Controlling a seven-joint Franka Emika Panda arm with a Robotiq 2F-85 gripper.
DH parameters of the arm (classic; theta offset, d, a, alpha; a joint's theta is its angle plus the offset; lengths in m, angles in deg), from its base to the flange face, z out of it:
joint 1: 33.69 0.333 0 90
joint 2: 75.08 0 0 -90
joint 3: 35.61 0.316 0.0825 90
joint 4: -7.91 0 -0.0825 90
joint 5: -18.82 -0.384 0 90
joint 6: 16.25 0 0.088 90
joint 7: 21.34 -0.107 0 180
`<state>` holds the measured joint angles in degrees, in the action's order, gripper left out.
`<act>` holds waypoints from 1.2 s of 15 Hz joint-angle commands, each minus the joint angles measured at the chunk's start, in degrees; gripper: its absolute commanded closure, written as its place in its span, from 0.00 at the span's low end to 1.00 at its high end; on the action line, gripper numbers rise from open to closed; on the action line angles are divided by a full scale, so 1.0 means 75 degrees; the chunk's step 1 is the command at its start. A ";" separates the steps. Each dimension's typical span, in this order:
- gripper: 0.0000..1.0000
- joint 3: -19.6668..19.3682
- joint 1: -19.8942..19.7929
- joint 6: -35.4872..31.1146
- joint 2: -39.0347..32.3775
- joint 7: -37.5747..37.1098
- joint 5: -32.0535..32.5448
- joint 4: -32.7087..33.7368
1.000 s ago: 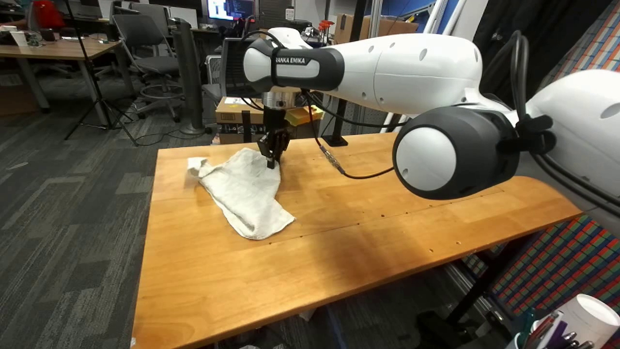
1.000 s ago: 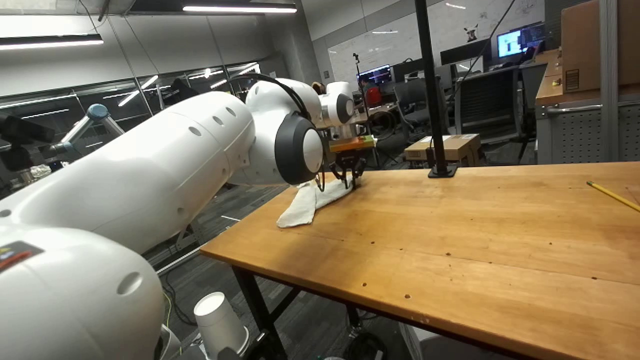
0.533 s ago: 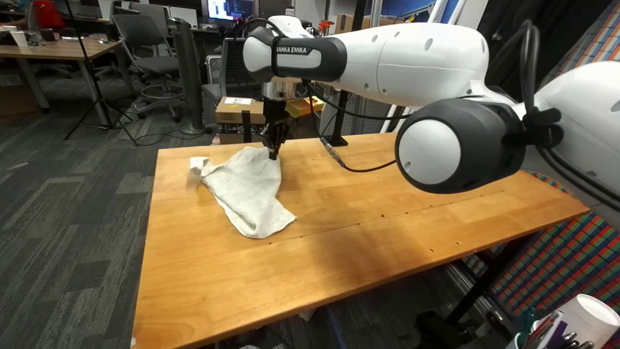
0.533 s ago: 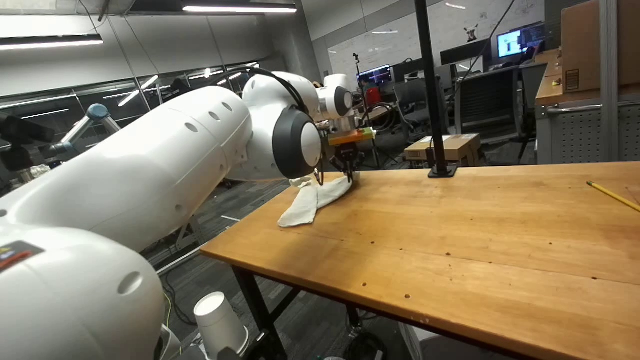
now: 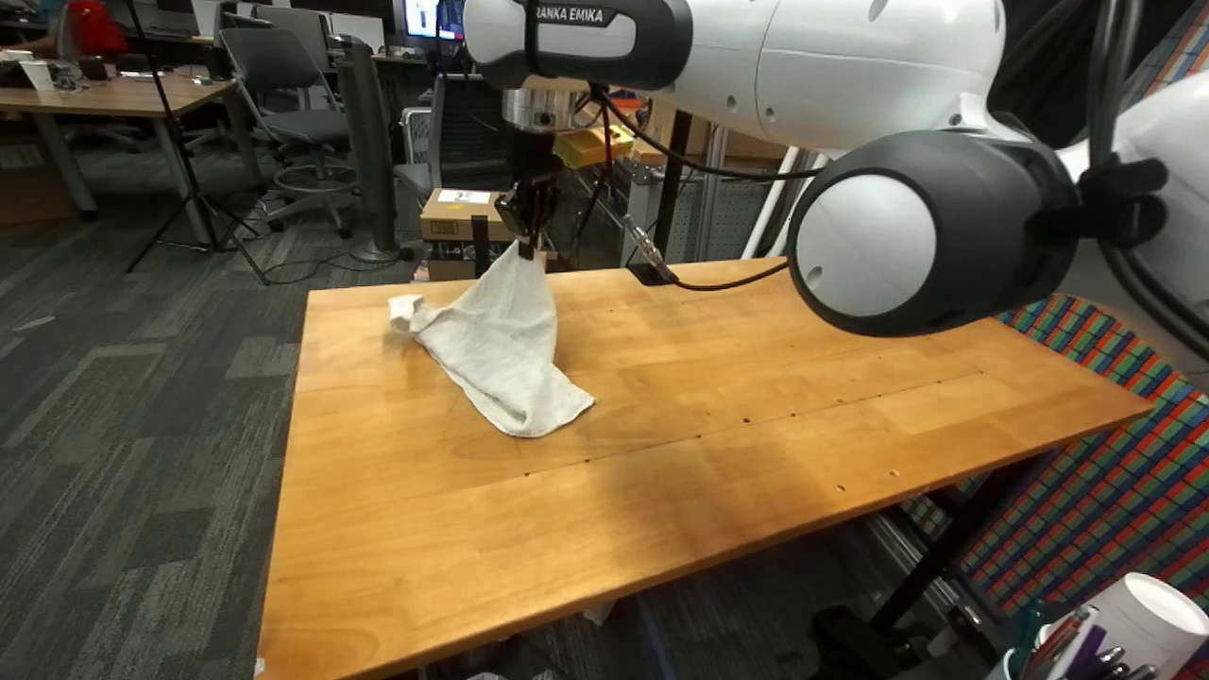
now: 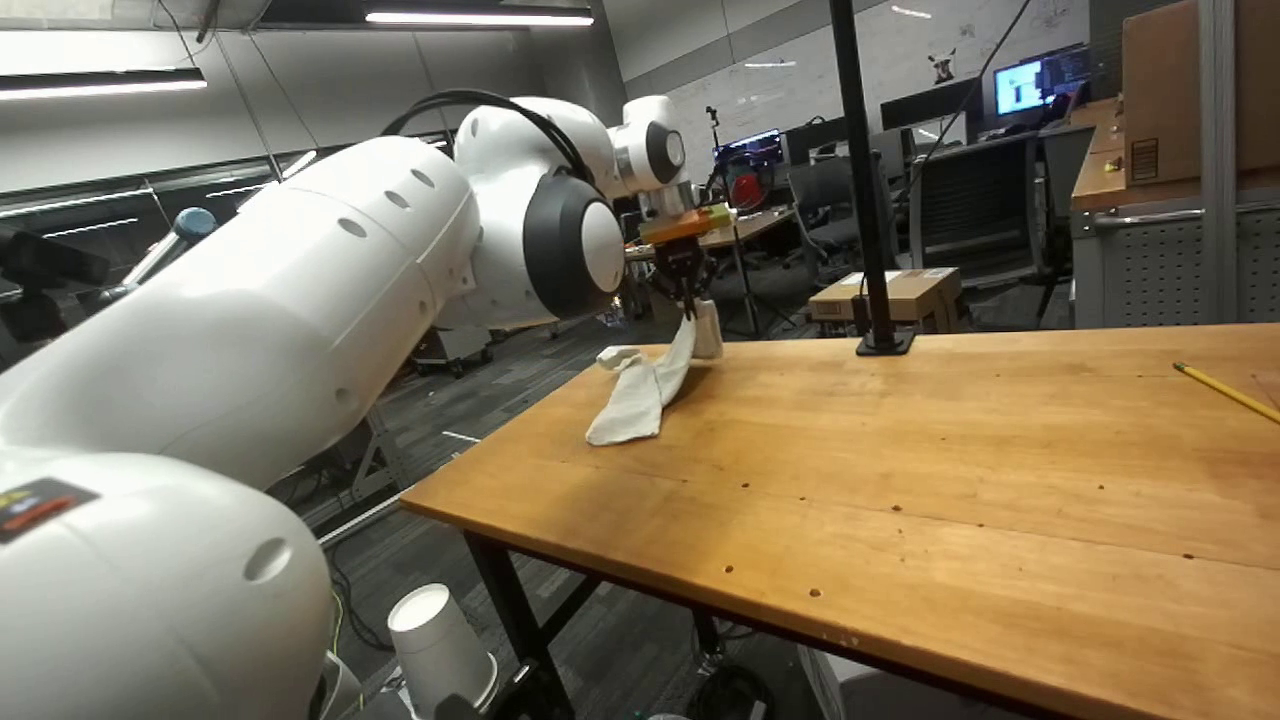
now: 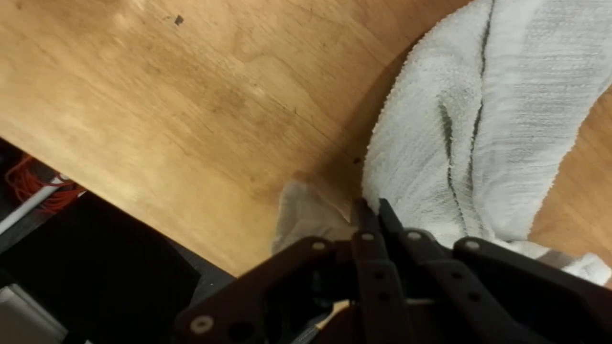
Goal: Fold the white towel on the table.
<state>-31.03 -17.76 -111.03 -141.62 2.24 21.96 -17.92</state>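
Observation:
My gripper (image 5: 526,251) hangs over the far part of the wooden table (image 5: 661,491), its fingers pinched together on an edge of the white towel (image 5: 501,354). From that grip the cloth rises to a peak. Its lower part lies wrinkled on the tabletop, with one corner bunched at the left. In an exterior view the towel (image 6: 632,400) slopes up to the gripper (image 6: 690,314), and a flap droops behind the fingers. Up close in the wrist view, the towel's fluffy edge (image 7: 430,143) runs between the fingertips of the gripper (image 7: 374,206).
A black post (image 6: 884,340) stands on the table's far edge, to the right of the gripper in both exterior views. A yellow pencil (image 6: 1228,392) lies farther along the top. Cardboard boxes (image 5: 463,227) sit beyond the table. A loose cable (image 5: 727,281) loops below the arm.
The gripper has shut on the towel's far edge and gone up, lifting that edge off the table. The rest of the cloth has slid slightly away and to the right in an exterior view.

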 commanded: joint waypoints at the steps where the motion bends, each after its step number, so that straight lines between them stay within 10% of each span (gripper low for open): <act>1: 0.99 -0.0103 0.0127 -0.0009 0.0347 -0.0116 0.0164 -0.0063; 18: 0.99 -0.0119 0.0283 -0.0116 0.0347 0.0016 0.0344 0.0015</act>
<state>-31.61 -15.55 -111.61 -139.44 2.24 24.20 -18.10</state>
